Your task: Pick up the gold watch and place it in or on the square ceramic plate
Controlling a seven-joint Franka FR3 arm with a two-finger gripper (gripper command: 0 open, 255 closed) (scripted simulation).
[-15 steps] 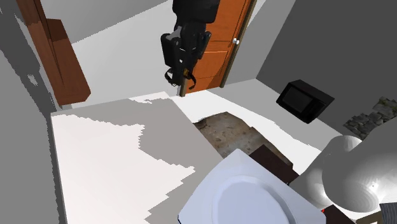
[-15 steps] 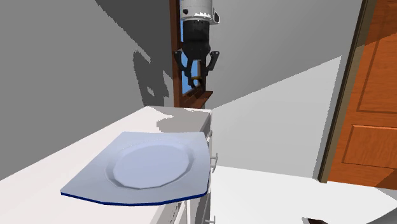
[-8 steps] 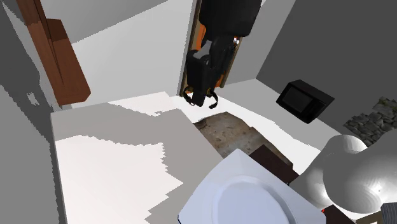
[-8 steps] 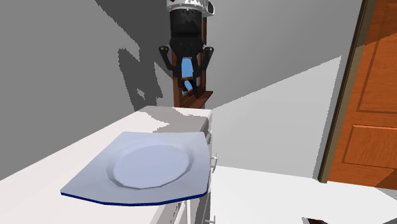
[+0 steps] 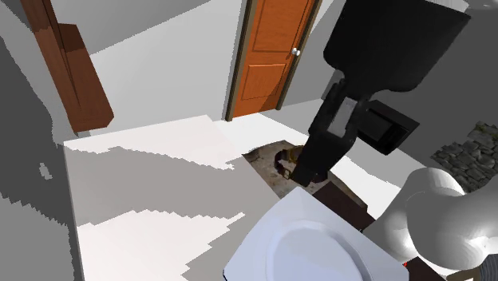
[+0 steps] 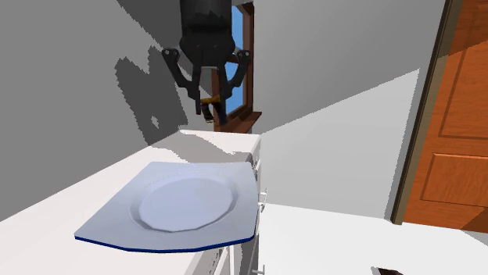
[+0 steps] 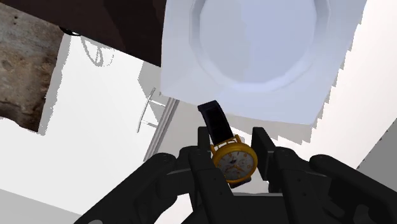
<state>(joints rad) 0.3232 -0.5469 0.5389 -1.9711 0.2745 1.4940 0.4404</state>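
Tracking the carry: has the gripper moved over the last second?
Yes. In the shoulder view the gripper, clasping the gold watch, went from in front of the orange door down and right, toward the square plate.

The watch (image 7: 233, 159) has a shiny gold, metal-looking case, a pale dial and a matt black strap. The plate (image 7: 181, 70) is smooth, pale and softly glossy; the table (image 5: 152, 184) is plain matt white. The hand (image 7: 232, 141) is matt black, the door (image 5: 271, 48) orange-brown wood.
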